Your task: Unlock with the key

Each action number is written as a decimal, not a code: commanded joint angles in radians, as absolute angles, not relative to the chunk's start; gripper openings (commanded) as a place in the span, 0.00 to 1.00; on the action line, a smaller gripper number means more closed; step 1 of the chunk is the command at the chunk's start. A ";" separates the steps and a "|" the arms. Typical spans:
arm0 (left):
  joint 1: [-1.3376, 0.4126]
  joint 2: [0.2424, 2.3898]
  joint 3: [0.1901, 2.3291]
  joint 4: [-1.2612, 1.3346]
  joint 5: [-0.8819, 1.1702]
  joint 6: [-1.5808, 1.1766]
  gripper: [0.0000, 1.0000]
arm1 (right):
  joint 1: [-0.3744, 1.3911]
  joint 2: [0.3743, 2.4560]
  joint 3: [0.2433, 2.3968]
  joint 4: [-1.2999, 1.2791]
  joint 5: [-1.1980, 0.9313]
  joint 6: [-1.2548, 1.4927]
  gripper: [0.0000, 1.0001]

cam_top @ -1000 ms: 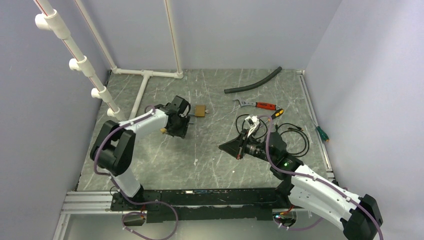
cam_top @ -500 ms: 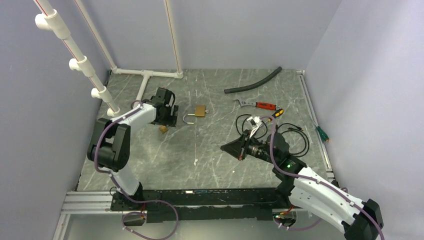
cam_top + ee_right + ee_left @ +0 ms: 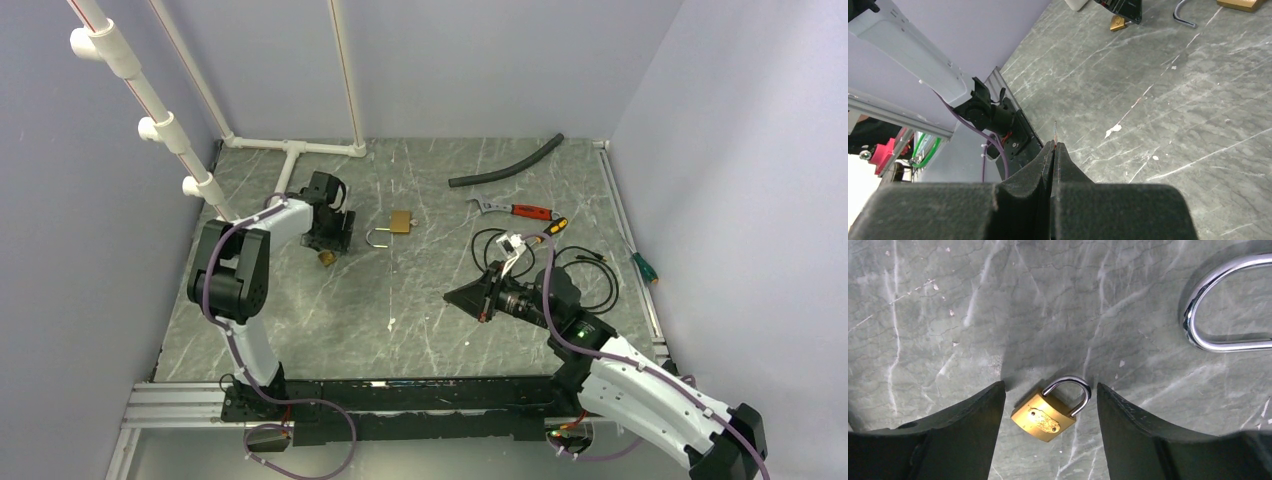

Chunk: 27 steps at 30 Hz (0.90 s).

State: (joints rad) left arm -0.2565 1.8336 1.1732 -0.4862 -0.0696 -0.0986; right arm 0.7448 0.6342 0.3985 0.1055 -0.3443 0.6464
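The left pincer [image 3: 1050,386] has swung away from the large padlock [image 3: 399,222] and now hangs spread over the small brass padlock [image 3: 1043,418]. Well apart, the right pincer [image 3: 1053,147] pinches a thin sliver, probably the key [image 3: 1055,131]; insertion has yet to begin.

**Left wrist view: status**

1. The left claw [image 3: 1050,385] stands open. Its two dark fingers [image 3: 968,425] enter from the lower edge, well apart from each other.
2. A small brass padlock [image 3: 1042,418] lies flat on the grey marbled counter [image 3: 998,300], between the fingertips. It touches neither finger.
3. The padlock's silver shackle [image 3: 1087,392] points away from the claw, tilted toward the right-hand finger.
4. Ahead of the claw, on the right-hand finger's side, lies a larger chrome shackle [image 3: 1189,322]. It is cut off by the frame edge, so its body is out of view.
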 commanded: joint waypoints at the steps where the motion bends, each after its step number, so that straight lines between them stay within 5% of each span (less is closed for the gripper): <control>1: -0.256 1.867 1.225 -0.548 -0.050 -0.119 0.70 | 0.741 0.641 0.442 0.124 -0.333 0.637 0.00; 17: -0.256 1.734 1.175 -0.638 -0.026 -0.413 0.64 | 0.742 0.693 0.430 0.194 -0.339 0.648 0.00; 27: -0.256 1.739 1.173 -0.597 -0.119 -0.393 0.72 | 0.741 0.679 0.425 0.185 -0.335 0.649 0.00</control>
